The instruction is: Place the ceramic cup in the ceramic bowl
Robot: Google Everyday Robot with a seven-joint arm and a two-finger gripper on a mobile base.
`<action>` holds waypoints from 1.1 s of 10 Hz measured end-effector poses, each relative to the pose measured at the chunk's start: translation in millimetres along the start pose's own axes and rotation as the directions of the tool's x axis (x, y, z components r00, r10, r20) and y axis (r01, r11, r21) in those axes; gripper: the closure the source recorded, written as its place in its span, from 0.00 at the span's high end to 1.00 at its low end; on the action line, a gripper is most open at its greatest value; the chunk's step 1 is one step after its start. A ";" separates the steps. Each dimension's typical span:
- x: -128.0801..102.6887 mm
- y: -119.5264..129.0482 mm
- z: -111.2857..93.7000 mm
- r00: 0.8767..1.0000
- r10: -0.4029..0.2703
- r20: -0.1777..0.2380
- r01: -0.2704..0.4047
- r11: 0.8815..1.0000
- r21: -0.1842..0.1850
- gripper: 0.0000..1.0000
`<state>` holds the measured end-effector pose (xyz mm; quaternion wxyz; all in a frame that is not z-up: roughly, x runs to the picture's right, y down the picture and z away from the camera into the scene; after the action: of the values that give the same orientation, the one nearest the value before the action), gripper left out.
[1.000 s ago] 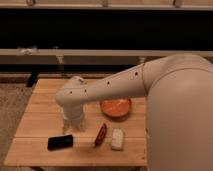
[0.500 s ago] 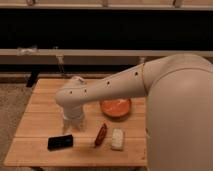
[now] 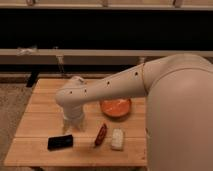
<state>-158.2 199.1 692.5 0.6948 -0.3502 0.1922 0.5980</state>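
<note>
– Status of the hand (image 3: 73,122)?
– My hand points down at the left part of the light wooden tabletop (image 3: 35,120), left of the wide orange ceramic bowl (image 3: 116,108). It is partly spread, not pinching.
– And the small white ceramic cup?
– I cannot pick it out beneath the hand.

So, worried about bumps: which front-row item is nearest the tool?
The black one, leftmost; the tool hangs just behind it, while the red item and white block lie farther right.

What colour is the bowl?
The bowl is orange, shown in the camera view. The gripper is low over the table beside it.
</note>
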 end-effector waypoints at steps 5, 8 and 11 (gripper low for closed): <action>-24.1 -13.0 -23.3 0.999 -0.005 0.040 0.003 0.999 0.047 0.65; -66.0 -40.2 -37.8 0.998 0.003 0.069 -0.006 0.999 0.051 0.65; -95.3 -62.3 -33.7 0.996 0.025 0.089 -0.030 0.998 0.061 0.65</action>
<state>-113.0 106.1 750.9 0.7048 -0.2991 0.1847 0.6161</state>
